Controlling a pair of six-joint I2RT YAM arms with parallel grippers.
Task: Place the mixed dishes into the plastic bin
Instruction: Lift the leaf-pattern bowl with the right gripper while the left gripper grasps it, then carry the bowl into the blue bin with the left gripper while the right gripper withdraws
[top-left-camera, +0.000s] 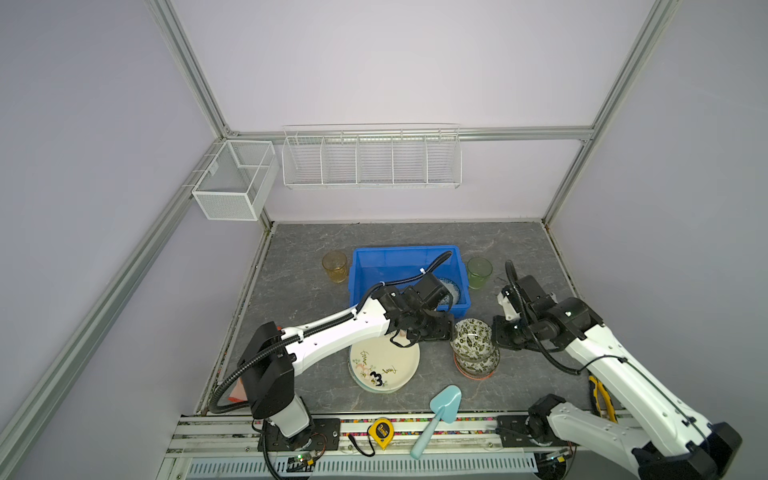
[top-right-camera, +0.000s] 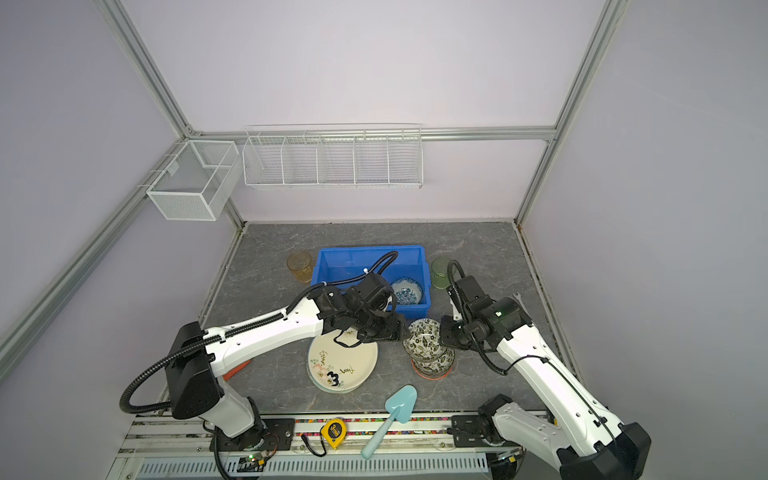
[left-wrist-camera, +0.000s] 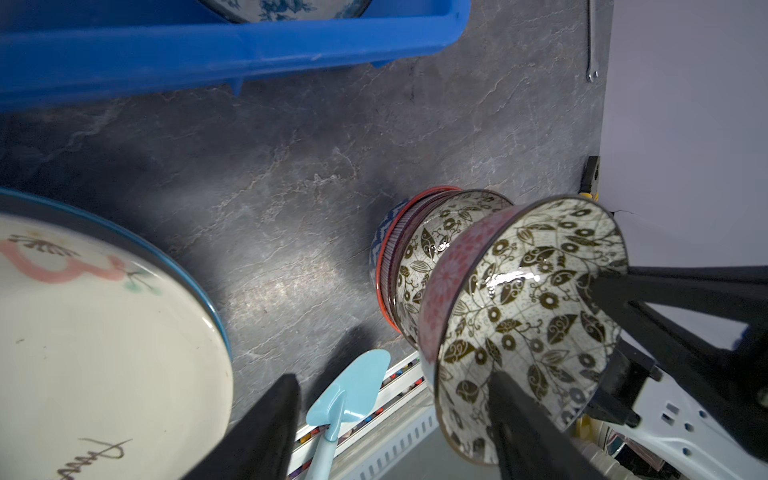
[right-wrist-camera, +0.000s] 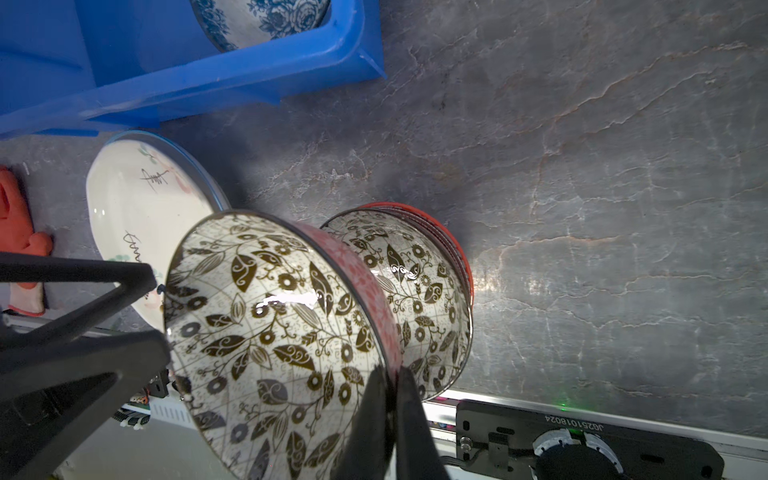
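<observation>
Just above the bowl stack (top-left-camera: 476, 361), near the bin (top-left-camera: 382, 272), right fingers (right-wrist-camera: 370, 428) pinch one rim of the pink bowl (right-wrist-camera: 270, 324) while left fingers (left-wrist-camera: 523, 432), half open, straddle its opposite rim, gripping nothing yet.

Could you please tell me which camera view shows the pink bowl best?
The right wrist view: the pink bowl looms large, rim pinched by the right gripper's fingers. The left wrist view shows it smaller, from the other side; in both top views it is tiny, between the arms.
</observation>
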